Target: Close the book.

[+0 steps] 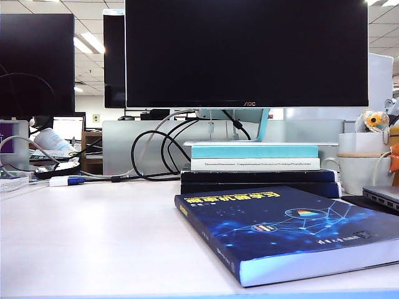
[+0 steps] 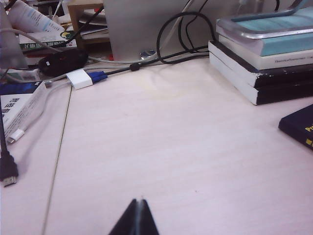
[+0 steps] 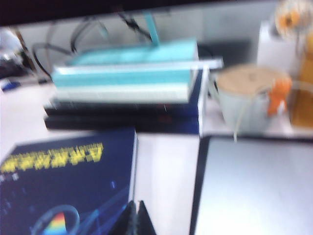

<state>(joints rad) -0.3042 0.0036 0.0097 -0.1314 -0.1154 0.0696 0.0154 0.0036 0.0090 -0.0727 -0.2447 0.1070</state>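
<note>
The book [image 1: 293,227] lies closed and flat on the white desk at the front right, dark blue cover up with yellow title characters and light-blue network lines. Neither arm shows in the exterior view. In the left wrist view only a dark corner of the book [image 2: 299,126] shows, well off from my left gripper [image 2: 139,201], which is shut and empty above bare desk. In the blurred right wrist view my right gripper [image 3: 136,203] is shut and empty, its tips over the edge of the book [image 3: 68,181] where it meets the strip of desk.
Behind the book a teal-and-white book [image 1: 254,156] lies on thin dark stacked books [image 1: 259,180] under a monitor [image 1: 246,53]. Cables [image 1: 153,152] and a white adapter [image 2: 80,78] lie at the back left. A cup [image 3: 244,100] and a grey laptop [image 3: 254,188] are at the right.
</note>
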